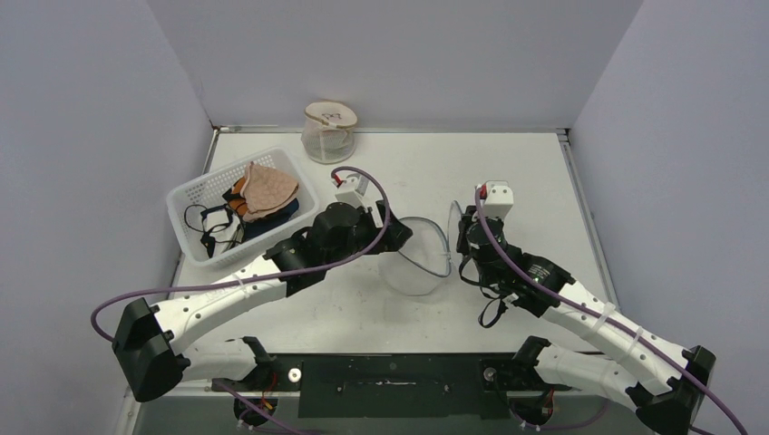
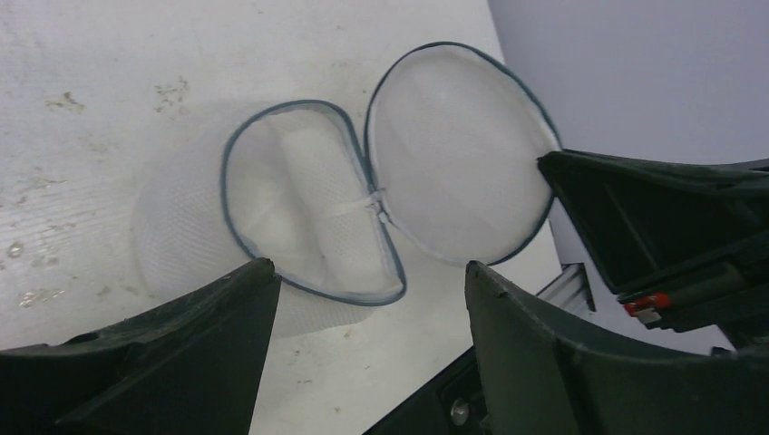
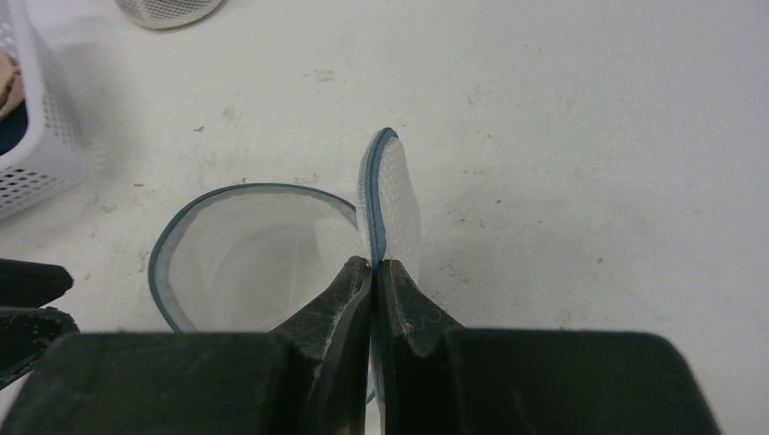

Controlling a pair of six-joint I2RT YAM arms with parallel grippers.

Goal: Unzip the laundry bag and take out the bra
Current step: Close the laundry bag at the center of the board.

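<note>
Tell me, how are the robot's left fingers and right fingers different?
The left fingers are spread wide apart; the right fingers are squeezed shut. The left fingers hold nothing; the right fingers pinch the lid of the laundry bag, standing it upright. Both are black and close to that open bag.

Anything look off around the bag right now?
Nothing spilled or damaged. The laundry bag sits unzipped, its lid pinched upright in the right claw; garments lie heaped in the white basket.
</note>
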